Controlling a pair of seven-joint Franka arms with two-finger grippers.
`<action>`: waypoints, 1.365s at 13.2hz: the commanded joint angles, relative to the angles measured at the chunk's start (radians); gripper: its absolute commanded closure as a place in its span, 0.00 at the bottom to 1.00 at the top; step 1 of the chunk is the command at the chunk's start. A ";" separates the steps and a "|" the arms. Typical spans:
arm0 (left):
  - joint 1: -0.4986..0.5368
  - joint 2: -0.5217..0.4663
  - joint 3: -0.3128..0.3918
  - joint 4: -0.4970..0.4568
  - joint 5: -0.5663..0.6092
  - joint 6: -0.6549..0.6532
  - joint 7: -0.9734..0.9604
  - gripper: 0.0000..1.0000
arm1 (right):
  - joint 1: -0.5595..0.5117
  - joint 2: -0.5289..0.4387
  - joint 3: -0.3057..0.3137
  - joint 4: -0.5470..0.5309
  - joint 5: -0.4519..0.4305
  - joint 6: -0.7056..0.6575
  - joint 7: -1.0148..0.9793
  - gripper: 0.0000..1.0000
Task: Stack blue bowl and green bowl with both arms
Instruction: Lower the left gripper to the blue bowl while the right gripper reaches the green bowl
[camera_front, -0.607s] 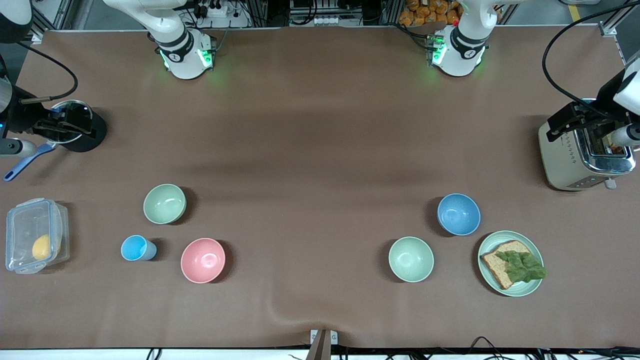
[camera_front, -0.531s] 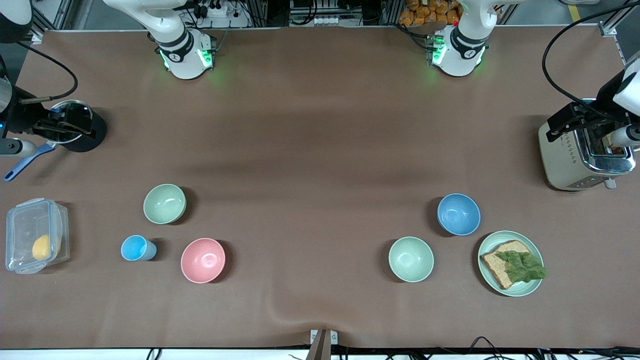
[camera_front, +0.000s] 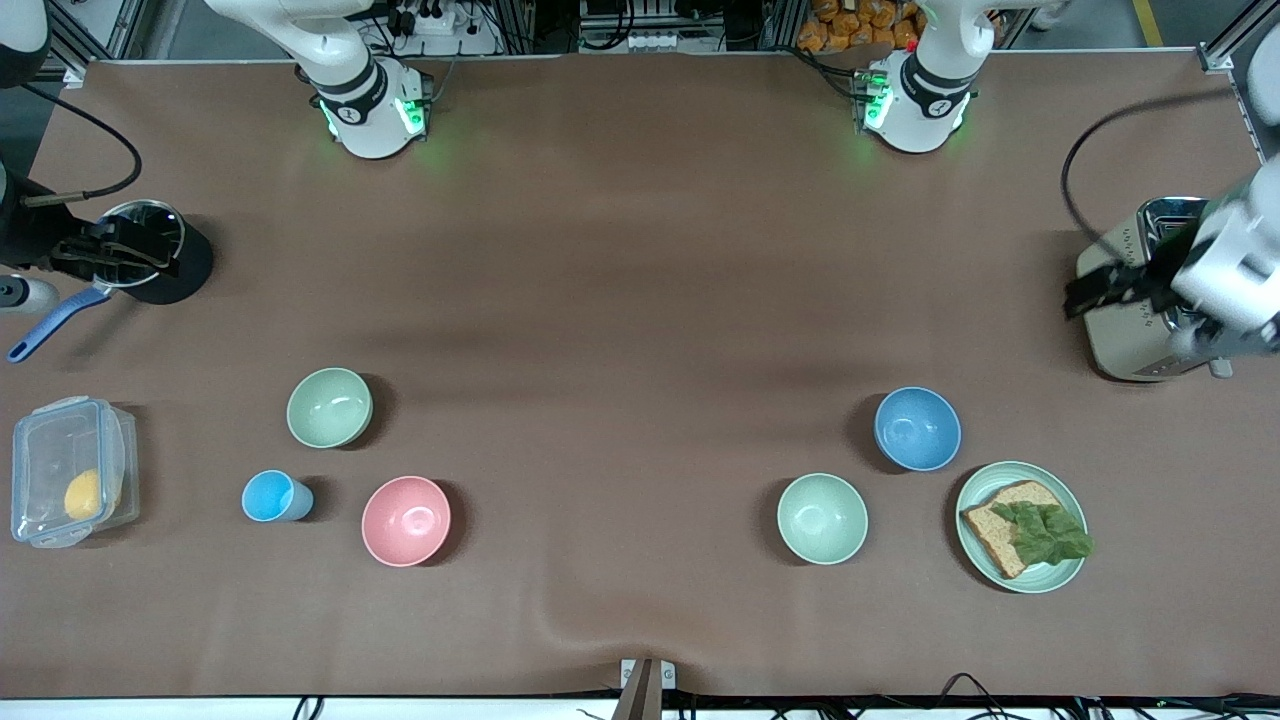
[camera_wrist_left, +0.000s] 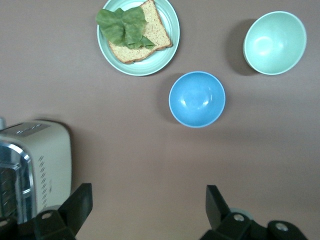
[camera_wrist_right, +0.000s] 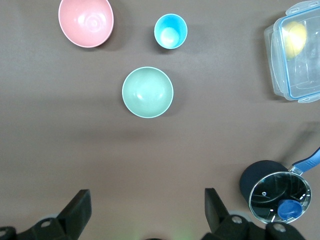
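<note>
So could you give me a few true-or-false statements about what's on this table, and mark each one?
1. The blue bowl sits empty on the table. True.
2. The green bowl is stacked inside the pink bowl. False: they stand apart, the green one farther from the camera.
3. The plate holds bread with a green leaf. True.
4. The left tool grips the blue bowl. False: it is open, up beside the toaster.
5. The right tool is open and holding nothing. True.
</note>
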 joint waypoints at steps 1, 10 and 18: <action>-0.019 0.140 0.007 0.011 0.005 0.119 -0.011 0.00 | 0.010 0.001 -0.020 -0.035 -0.001 -0.020 -0.005 0.00; 0.006 0.401 0.004 -0.032 0.003 0.334 -0.048 0.00 | -0.050 0.388 -0.018 -0.034 0.168 0.118 -0.094 0.00; 0.000 0.438 0.004 -0.135 -0.001 0.484 -0.079 0.17 | -0.097 0.604 -0.015 -0.035 0.251 0.296 -0.281 0.00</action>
